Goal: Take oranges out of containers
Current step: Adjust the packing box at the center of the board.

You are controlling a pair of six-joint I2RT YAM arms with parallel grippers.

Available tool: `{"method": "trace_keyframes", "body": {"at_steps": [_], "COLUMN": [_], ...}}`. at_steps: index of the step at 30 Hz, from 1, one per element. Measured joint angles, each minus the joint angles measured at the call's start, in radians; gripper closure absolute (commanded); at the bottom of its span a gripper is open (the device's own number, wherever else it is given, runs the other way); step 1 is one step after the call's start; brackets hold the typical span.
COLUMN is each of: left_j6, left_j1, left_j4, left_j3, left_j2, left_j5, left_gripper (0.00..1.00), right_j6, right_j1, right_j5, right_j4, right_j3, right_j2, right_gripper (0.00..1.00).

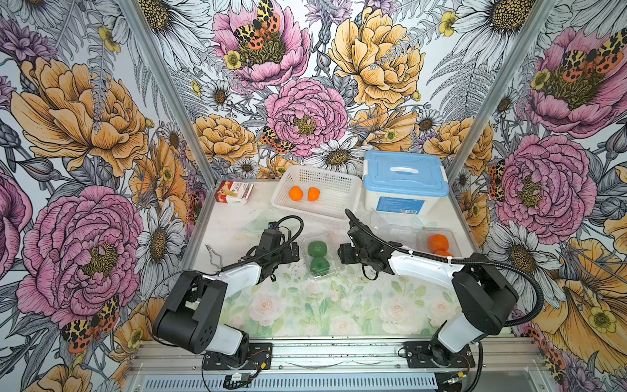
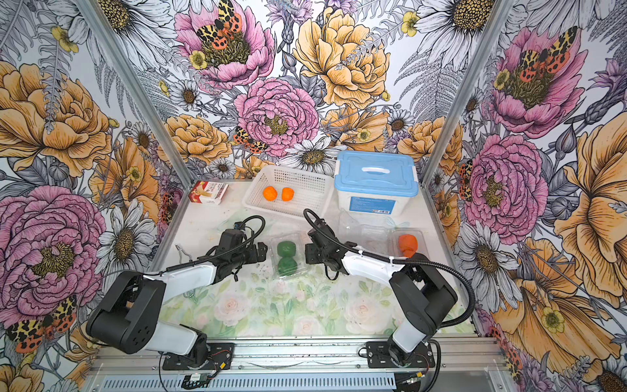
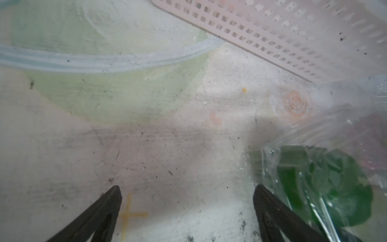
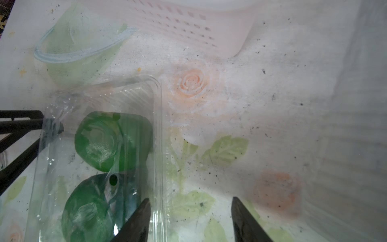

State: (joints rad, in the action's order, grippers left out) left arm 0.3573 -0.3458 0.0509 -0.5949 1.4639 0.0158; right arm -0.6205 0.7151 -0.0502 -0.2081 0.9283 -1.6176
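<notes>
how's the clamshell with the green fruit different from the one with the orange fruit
The green-fruit clamshell sits mid-table between the left gripper and right gripper; the orange-fruit clamshell lies beside the right arm, partly hidden by it. The green-fruit clamshell shows two green fruits whole; the orange-fruit clamshell shows one orange fruit whole, another only in part. Both are clear plastic boxes with fruit inside.

White arms (image 1: pixel 242 273), ribbed black cables (image 1: pixel 383 239), seemingly black end effectors (image 3: pixel 186 188) (image 4: pixel 191 200)
</notes>
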Motion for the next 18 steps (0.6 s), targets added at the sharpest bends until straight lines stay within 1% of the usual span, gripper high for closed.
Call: {"method": "trace_keyframes", "body": {"at_steps": [6, 11, 18], "left_j6": [0.011, 0.01, 0.007], "left_j1": [0.017, 0.017, 0.019], "left_j4": [0.059, 0.109, 0.134], "left_j3": [0.002, 0.045, 0.094], "left_j2": [-0.004, -0.056, -0.107], "left_j5": [-0.026, -0.041, -0.094], "left_gripper": [0.01, 0.01, 0.01], "right_j6": [-0.016, -0.017, -0.02], "right_j1": [0.0, -0.007, -0.023], "right_j5": [-0.006, -0.024, -0.035], "right_j4": [-0.012, -0.01, -0.01], "right_j3": [-0.024, -0.024, -0.024], "right_j2": [0.043, 0.098, 0.105], "right_gripper": [0.4, 0.4, 0.4]}}
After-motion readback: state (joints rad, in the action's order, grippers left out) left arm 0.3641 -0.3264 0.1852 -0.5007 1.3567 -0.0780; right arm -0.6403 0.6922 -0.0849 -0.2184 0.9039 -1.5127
